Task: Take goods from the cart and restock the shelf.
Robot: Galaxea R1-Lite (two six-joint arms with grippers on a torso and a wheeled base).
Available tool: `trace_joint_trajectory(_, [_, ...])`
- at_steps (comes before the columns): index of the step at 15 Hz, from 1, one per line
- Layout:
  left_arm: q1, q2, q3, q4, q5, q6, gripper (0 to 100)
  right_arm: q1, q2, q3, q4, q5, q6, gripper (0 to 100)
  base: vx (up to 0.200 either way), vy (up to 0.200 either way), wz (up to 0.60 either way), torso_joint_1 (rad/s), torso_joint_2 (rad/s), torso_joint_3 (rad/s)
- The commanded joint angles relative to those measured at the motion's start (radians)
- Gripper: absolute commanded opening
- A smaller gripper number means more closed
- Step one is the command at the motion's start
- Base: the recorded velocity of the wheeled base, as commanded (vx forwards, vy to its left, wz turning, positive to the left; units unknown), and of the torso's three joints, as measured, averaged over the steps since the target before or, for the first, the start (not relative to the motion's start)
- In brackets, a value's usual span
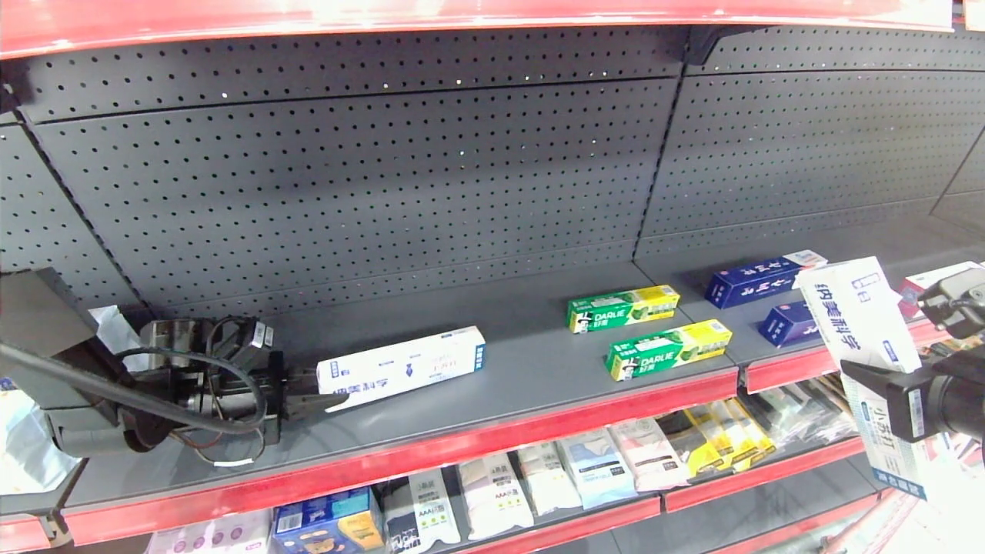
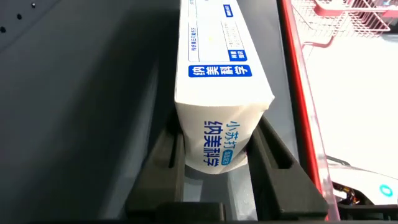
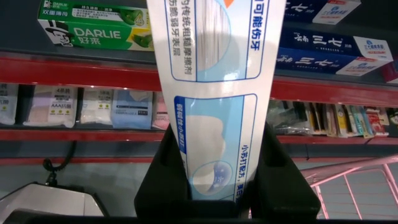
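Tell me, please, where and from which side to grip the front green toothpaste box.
Grip the front green toothpaste box across its narrow width, near mid-length, coming down from above. It lies flat on the shelf, long side roughly along the red edge, and the second green box behind lies apart, so both long sides are likely free.

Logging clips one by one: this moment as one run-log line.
left gripper shut on white box lying on shelf | right gripper shut on second white box, upright, off shelf
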Motion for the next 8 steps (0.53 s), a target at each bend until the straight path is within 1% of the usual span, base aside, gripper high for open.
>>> trace_joint_trajectory(1, [0.013, -0.003, 0.012, -0.004, -0.005, 0.013, 0, 0.000, 0.009, -0.006, 0.000, 0.001, 0.000, 0, 0.000, 0.000, 0.00, 0.000, 0.00, 0.000])
trace_joint_trajectory(4, [0.022, -0.017, 0.044, -0.036, -0.031, 0.015, 0, 0.008, 0.012, -0.006, 0.000, 0.001, -0.011, 0, 0.000, 0.000, 0.00, 0.000, 0.00, 0.000])
trace_joint_trajectory(7, [0.024, -0.034, 0.091, -0.045, -0.040, 0.016, 0, 0.011, 0.012, -0.006, 0.000, 0.001, -0.014, 0, 0.000, 0.000, 0.00, 0.000, 0.00, 0.000])
trace_joint_trajectory(8, [0.029, -0.036, 0.110, -0.065, -0.040, 0.015, 0, 0.016, 0.012, -0.007, 0.000, 0.001, -0.014, 0, 0.000, 0.000, 0.00, 0.000, 0.00, 0.000])
